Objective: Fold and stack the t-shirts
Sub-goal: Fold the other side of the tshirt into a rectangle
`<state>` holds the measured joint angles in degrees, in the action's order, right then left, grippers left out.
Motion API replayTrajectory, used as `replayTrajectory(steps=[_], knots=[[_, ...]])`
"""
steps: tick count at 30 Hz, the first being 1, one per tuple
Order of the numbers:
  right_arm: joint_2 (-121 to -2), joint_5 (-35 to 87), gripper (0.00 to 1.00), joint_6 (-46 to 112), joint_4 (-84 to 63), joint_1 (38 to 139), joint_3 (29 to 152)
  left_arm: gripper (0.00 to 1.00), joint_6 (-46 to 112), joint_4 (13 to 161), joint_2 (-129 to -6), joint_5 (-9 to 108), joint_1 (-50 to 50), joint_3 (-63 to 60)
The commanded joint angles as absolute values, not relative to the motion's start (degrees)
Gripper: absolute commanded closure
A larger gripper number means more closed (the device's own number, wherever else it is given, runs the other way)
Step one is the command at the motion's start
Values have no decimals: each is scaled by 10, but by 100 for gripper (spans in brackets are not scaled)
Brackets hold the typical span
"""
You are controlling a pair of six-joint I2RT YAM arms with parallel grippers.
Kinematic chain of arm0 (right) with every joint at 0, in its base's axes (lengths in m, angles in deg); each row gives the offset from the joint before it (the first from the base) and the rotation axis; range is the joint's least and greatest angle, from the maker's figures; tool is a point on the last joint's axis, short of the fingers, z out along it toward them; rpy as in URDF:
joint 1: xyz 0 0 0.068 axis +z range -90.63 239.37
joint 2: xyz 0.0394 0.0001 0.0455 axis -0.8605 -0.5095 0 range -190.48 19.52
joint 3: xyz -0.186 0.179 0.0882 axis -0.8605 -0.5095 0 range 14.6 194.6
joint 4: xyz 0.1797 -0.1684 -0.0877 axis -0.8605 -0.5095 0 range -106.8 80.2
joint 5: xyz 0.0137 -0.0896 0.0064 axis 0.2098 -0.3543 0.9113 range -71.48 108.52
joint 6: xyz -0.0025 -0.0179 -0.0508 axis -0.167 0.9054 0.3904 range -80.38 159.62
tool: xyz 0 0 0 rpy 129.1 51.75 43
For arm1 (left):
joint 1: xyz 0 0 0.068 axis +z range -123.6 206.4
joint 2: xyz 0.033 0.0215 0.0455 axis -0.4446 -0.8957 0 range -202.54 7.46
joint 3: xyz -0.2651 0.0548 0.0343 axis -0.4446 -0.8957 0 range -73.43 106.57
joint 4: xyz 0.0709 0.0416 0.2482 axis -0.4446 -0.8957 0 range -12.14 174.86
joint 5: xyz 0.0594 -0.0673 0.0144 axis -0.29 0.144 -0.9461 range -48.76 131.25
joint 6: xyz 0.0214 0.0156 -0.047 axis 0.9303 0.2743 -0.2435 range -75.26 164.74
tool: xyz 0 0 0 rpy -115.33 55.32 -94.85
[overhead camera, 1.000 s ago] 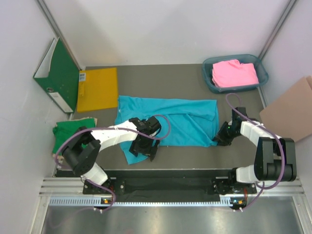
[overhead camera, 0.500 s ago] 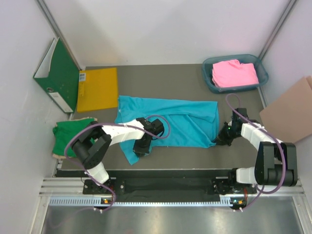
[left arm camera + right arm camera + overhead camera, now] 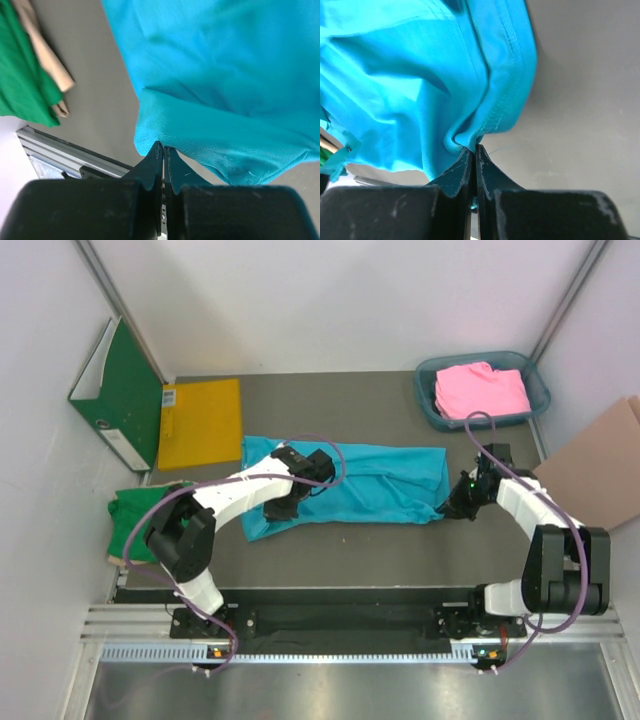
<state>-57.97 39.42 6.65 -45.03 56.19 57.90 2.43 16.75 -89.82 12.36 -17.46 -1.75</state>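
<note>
The turquoise t-shirt [image 3: 385, 485] lies spread across the middle of the table, its near edge raised and drawn back. My left gripper [image 3: 280, 508] is shut on the shirt's near left hem [image 3: 150, 135], which is pinched at the fingertips of the left gripper [image 3: 163, 146]. My right gripper [image 3: 449, 509] is shut on a bunched fold of the near right hem [image 3: 490, 120], held just above the tips of the right gripper [image 3: 474, 147]. A green t-shirt [image 3: 135, 515] lies folded at the left edge, also seen as green t-shirt [image 3: 22, 85]. A pink t-shirt [image 3: 482, 390] sits in a bin.
The blue bin [image 3: 428, 405] stands at the back right. A yellow envelope [image 3: 200, 422] and a green binder [image 3: 120, 395] are at the back left. Cardboard [image 3: 595, 465] leans at the right wall. The metal rail [image 3: 330, 615] runs along the near edge.
Both grippers have shut on the turquoise shirt's near edge and moved away from the rail, drawing that edge up and back over the shirt.
</note>
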Motion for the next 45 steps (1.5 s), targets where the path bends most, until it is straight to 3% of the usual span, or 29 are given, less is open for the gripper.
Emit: replayTrajectory(steps=[1, 11, 22, 23, 24, 25, 26, 29, 32, 38, 39, 40, 42, 43, 45], knots=[[-608, 401, 99, 78, -436, 559, 635, 100, 16, 123, -928, 64, -147, 44], [-695, 403, 98, 80, -404, 559, 708, 100, 79, 127, -1025, 7, -58, 197], [-818, 395, 94, 72, -371, 559, 781, 100, 125, 114, -1170, -22, -38, 388], [-824, 394, 90, 71, -367, 559, 793, 100, 127, 110, -1180, -25, -37, 399], [-830, 394, 74, 70, -365, 559, 798, 100, 131, 108, -1187, -28, -37, 409], [-840, 394, 65, 70, -360, 559, 802, 100, 137, 106, -1203, -32, -35, 428], [-845, 394, 46, 67, -350, 559, 809, 100, 141, 106, -1210, -42, -33, 437], [-847, 387, 23, 63, -337, 560, 815, 100, 152, 98, -1242, -55, -24, 481], [-838, 375, 13, 60, -328, 560, 816, 100, 169, 101, -1270, -55, -11, 525], [-822, 372, 10, 67, -336, 560, 813, 100, 221, 153, -1307, -58, -3, 579], [-818, 371, 10, 67, -337, 560, 811, 98, 225, 155, -1320, -54, -1, 593], [-816, 370, 10, 68, -341, 560, 810, 84, 233, 158, -1326, -39, 1, 599], [-802, 369, 9, 74, -341, 560, 804, 13, 229, 154, -1340, -27, 6, 612], [-797, 367, 9, 75, -341, 562, 803, 1, 216, 151, -1340, -28, 9, 613], [-780, 359, 7, 90, -347, 565, 804, 1, 208, 152, -1323, -30, 9, 597]])
